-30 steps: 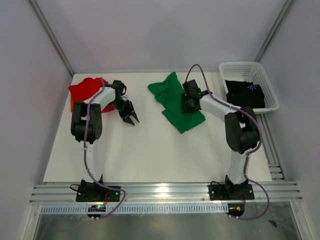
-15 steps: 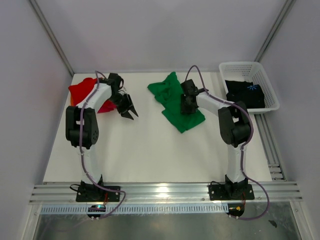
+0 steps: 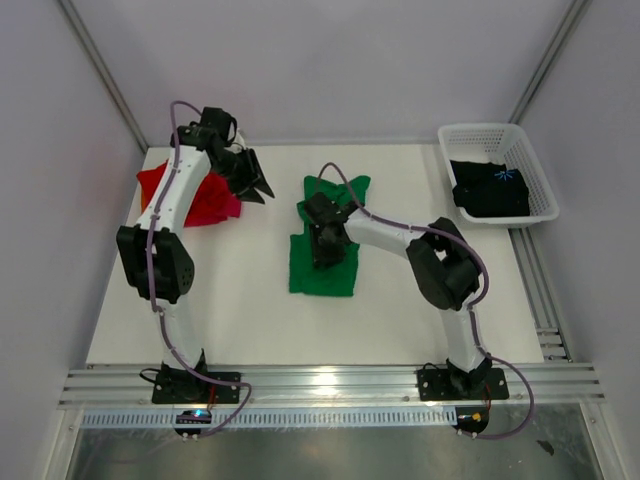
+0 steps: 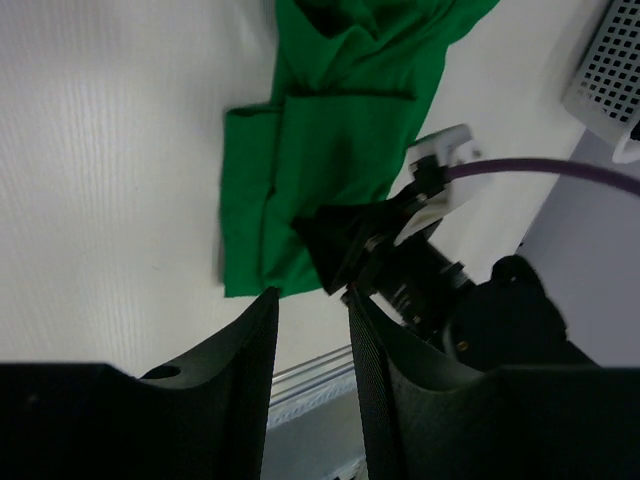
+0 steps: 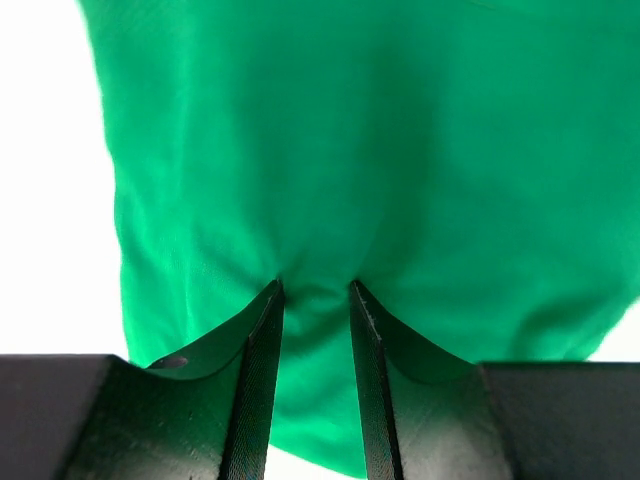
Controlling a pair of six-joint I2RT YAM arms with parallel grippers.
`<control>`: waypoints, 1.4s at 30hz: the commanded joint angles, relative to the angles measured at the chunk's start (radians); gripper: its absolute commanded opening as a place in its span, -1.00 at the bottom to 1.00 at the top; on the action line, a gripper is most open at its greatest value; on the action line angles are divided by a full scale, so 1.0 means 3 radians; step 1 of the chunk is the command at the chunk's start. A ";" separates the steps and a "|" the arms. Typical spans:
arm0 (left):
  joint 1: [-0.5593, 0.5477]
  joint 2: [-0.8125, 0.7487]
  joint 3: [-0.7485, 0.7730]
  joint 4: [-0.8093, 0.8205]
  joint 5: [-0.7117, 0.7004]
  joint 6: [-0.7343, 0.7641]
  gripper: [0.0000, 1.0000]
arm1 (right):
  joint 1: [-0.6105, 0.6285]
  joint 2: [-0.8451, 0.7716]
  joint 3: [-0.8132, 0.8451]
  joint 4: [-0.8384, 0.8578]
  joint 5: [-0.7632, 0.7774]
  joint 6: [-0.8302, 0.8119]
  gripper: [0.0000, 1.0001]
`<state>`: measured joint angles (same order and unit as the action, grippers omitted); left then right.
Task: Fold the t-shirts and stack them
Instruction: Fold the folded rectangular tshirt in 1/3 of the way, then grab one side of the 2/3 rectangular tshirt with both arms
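The bright green t-shirt (image 3: pixel 320 278) lies partly spread out mid-table, its top end still rumpled. My right gripper (image 3: pixel 325 245) presses down on its middle. In the right wrist view the right gripper (image 5: pixel 315 290) presses on the green t-shirt (image 5: pixel 350 130) with part-open jaws. My left gripper (image 3: pixel 250 180) is open and empty, raised at the back left beside the red t-shirt (image 3: pixel 155 185) and the magenta-pink t-shirt (image 3: pixel 215 205). In the left wrist view the left gripper (image 4: pixel 310 300) looks across at the green t-shirt (image 4: pixel 330 130). The black t-shirt (image 3: pixel 490 190) lies in the basket.
The white lattice basket (image 3: pixel 495 135) stands at the back right corner. Grey walls close the back and both sides. A metal rail (image 3: pixel 320 380) runs along the near edge by the arm bases.
My right gripper has dragged the green t-shirt left and toward the near edge, and it now lies flatter. My left arm has swung up and back toward the far left corner.
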<state>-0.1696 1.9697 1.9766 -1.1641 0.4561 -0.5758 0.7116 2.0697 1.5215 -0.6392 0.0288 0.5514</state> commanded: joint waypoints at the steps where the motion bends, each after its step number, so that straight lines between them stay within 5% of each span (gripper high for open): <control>1: 0.0028 -0.0133 0.0171 -0.0220 0.0039 0.0119 -0.25 | 0.0337 0.0086 0.0052 -0.0395 -0.0459 0.0421 -0.26; 14: 0.0136 -0.0082 0.0145 -0.0323 0.0034 0.0278 -0.26 | 0.0604 -0.0481 -0.0556 -0.0416 -0.0275 0.0489 -0.26; 24: 0.0136 -0.0077 -0.0146 -0.0088 0.0070 0.0207 -0.25 | 0.0604 -0.1396 -0.0828 0.0744 -0.0275 0.0018 -0.25; 30: 0.0136 -0.0103 -0.0259 -0.0037 0.0055 0.0176 -0.26 | 0.0599 -0.1841 -0.0991 0.0934 -0.0234 -0.0151 0.04; 42: 0.0136 -0.0118 -0.0238 -0.0011 0.0070 0.0109 -0.25 | 0.0522 -0.3145 -0.2683 0.1435 -0.0434 0.0370 0.08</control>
<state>-0.1345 1.9697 1.8954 -1.1923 0.4572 -0.5278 0.8684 1.2186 0.7540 -0.2993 -0.0937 0.6079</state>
